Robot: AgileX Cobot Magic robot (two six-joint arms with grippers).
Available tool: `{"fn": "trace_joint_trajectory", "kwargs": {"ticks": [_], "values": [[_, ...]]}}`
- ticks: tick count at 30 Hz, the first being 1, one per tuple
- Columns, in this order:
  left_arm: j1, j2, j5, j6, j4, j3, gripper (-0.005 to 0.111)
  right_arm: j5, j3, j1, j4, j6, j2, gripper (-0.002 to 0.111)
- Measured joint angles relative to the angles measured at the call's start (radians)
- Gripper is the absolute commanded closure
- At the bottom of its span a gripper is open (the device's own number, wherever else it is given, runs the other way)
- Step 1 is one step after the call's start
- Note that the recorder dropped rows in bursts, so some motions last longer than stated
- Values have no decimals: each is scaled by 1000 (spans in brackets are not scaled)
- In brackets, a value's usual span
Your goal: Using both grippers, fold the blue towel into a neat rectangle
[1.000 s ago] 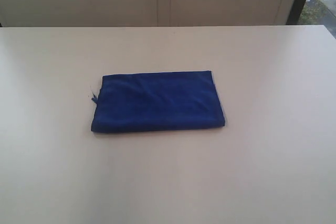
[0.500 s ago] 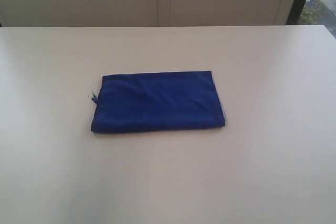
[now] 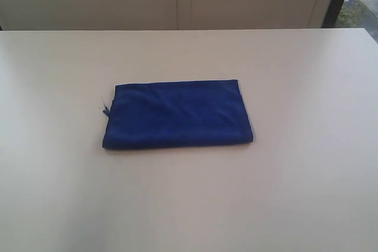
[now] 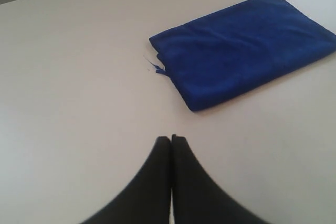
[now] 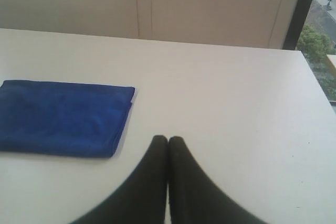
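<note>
The blue towel (image 3: 177, 114) lies folded into a flat rectangle in the middle of the white table (image 3: 295, 193), with a small tag sticking out at its left edge. No arm shows in the exterior view. In the left wrist view the towel (image 4: 241, 48) lies well beyond my left gripper (image 4: 170, 138), whose black jaws are pressed together with nothing between them. In the right wrist view the towel (image 5: 60, 117) sits off to one side of my right gripper (image 5: 168, 138), which is shut and empty too. Neither gripper touches the cloth.
The table's far edge (image 3: 189, 29) meets a pale wall with a vertical seam. A dark window frame (image 5: 295, 9) with greenery outside stands at the far right corner.
</note>
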Motion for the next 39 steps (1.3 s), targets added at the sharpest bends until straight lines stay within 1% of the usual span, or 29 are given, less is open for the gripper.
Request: {"fn": "trace_joint_trajectory", "kwargs": {"ticks": [22,27,33,39], "values": [[0,0,0,2,0,0,107,0,7,0,0,0,0,108],[0,0,0,2,0,0,107,-13,51,0,0,0,-10,108],[0,0,0,2,0,0,107,-84,131,0,0,0,-76,108],[0,0,0,4,0,0,107,-99,213,0,0,0,-156,108]]}}
